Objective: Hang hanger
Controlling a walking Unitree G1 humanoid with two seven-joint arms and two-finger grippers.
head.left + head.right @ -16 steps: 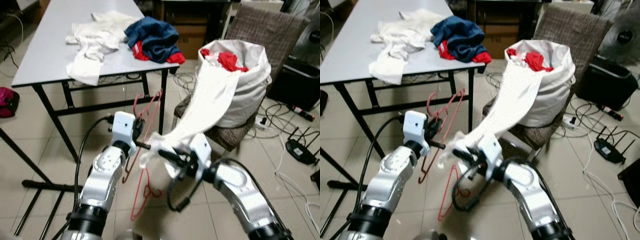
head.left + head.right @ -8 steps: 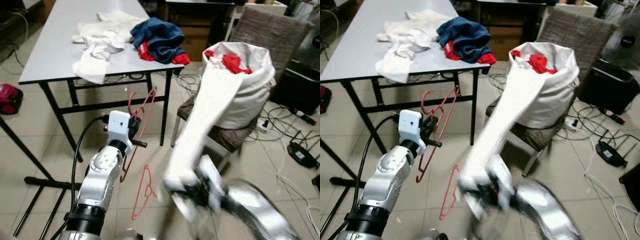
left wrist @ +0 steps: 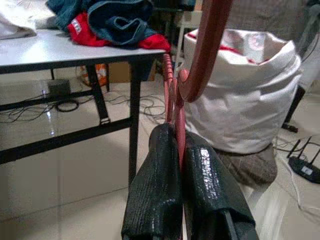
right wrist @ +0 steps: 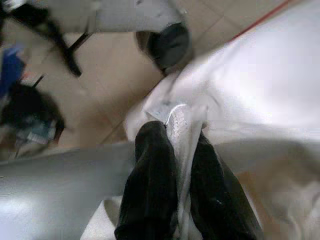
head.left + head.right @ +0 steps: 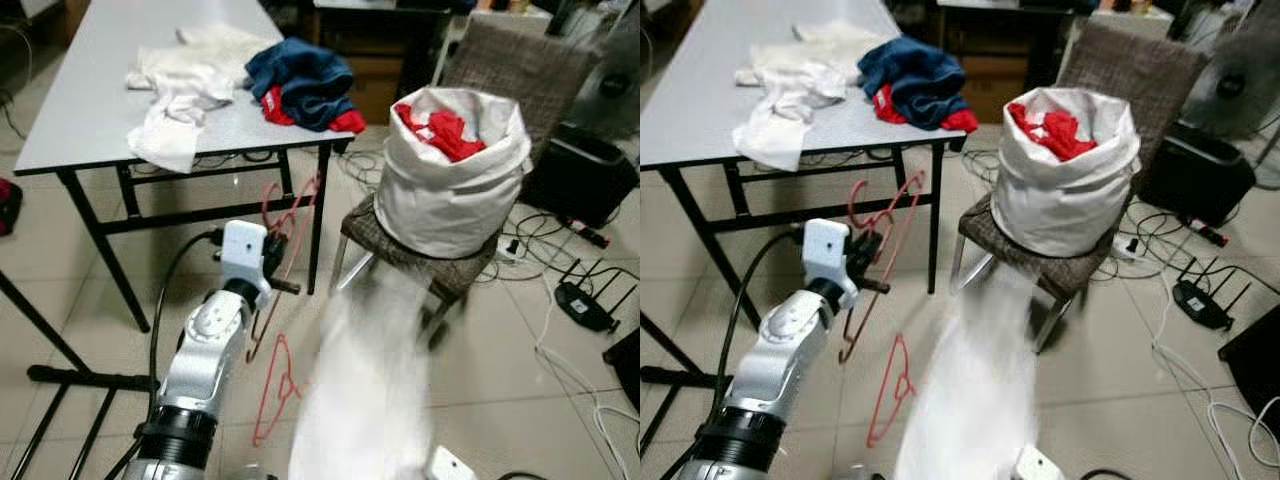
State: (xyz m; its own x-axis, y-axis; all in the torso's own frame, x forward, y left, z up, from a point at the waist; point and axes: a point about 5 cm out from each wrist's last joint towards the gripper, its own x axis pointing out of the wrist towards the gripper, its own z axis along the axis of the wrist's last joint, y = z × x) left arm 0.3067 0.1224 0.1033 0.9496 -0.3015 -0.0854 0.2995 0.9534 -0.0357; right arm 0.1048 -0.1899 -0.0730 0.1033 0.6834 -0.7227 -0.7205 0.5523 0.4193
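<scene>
Before the robot, in the left eye view, the left gripper [image 5: 272,268] is raised over the tiled floor [image 5: 80,300], its black fingers closed on a red hanger [image 5: 292,218]. That hanger's long axis runs steeply upward and slightly to the right, one shoulder end topmost near the leg of the grey folding table [image 5: 90,110]. A second red hanger [image 5: 277,392] lies flat on the tiles below. On the table sit a crumpled white garment [image 5: 185,90] and a navy garment [image 5: 300,78] with red fabric under it. A white laundry bag [image 5: 455,180], with red clothes at its mouth, sits on a woven chair [image 5: 400,255]. A blurred white cloth [image 5: 365,390] hangs low in the foreground, in front of the chair. Cables and a black router [image 5: 585,300] lie on the floor to the right.

Seen from the right eye, a fan [image 5: 1235,95] stands behind the chair beside a black box [image 5: 1195,170].

Looking along the left wrist camera, the two fingers [image 3: 155,190] press together around the hanger's red wire, which rises straight away from them to a curved hook, with the table leg and bag beyond.

Looking along the right wrist camera, the right gripper [image 4: 175,155] has its fingers clamped on a fold of the white cloth, its label showing just past the tips; tiles and a silver arm lie behind.
</scene>
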